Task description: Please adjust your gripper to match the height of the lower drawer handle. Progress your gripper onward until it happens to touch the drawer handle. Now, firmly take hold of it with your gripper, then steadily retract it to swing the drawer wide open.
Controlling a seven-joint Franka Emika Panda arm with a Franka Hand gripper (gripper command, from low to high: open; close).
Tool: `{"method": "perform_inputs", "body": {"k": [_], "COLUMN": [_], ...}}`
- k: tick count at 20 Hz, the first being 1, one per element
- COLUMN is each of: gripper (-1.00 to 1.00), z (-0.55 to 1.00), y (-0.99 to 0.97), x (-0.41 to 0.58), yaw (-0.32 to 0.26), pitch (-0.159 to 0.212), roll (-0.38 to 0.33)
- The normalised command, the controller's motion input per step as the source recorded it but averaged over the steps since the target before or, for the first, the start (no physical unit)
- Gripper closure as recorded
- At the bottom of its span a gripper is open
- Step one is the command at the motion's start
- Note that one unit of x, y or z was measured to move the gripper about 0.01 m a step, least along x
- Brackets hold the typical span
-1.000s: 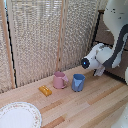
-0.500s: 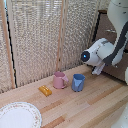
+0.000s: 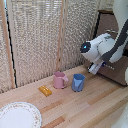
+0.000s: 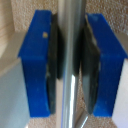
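Your tool (image 4: 70,65) has its blue fingertips (image 4: 36,60) clenched on the drawer handle (image 4: 71,45), at the brown drawer (image 3: 116,70) on the exterior view's right. Grasp looks made; next, retract steadily and straight.

Two mugs (image 3: 60,80), one plate (image 3: 19,116), one yellow block (image 3: 45,90), one robot arm (image 3: 107,46).
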Motion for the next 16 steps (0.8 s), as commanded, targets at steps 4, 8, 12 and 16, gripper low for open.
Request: {"method": "perform_inputs", "body": {"k": [4,8,12,16], "gripper": [1.00,-1.00,-1.00,-1.00], "z": [-0.08,0.00,0.15,0.43], "y": [0.87,0.30,-0.03,-0.06], "x": [0.000,0.064,0.201,0.027], "yaw": [0.000,0.032,-0.002,0.000], "pitch": [0.000,0.000,0.014,0.043], "roll": [0.011,-0.005,-0.002,0.057]}}
